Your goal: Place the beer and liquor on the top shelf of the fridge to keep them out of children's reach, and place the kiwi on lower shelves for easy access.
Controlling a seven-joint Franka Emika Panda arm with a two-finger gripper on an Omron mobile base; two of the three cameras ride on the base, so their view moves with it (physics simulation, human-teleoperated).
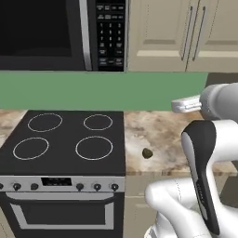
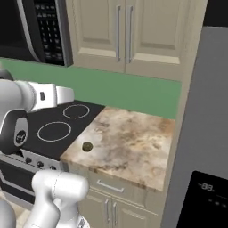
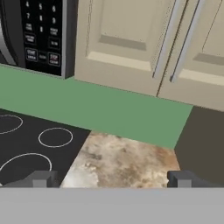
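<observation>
Olive-brown kiwi [image 1: 147, 153] alone on marbled counter [image 1: 162, 135] beside stove [image 1: 65, 139], tool [image 3: 112, 179] wide, holding nothing.

Kiwi [image 2: 87, 145] on marble counter [image 2: 133, 142], beside black stove [image 2: 58, 129], fridge [image 2: 200, 133] at right

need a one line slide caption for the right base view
Kiwi sits alone on the marble counter between the stove and the closed fridge, robot arm raised at left.
</observation>
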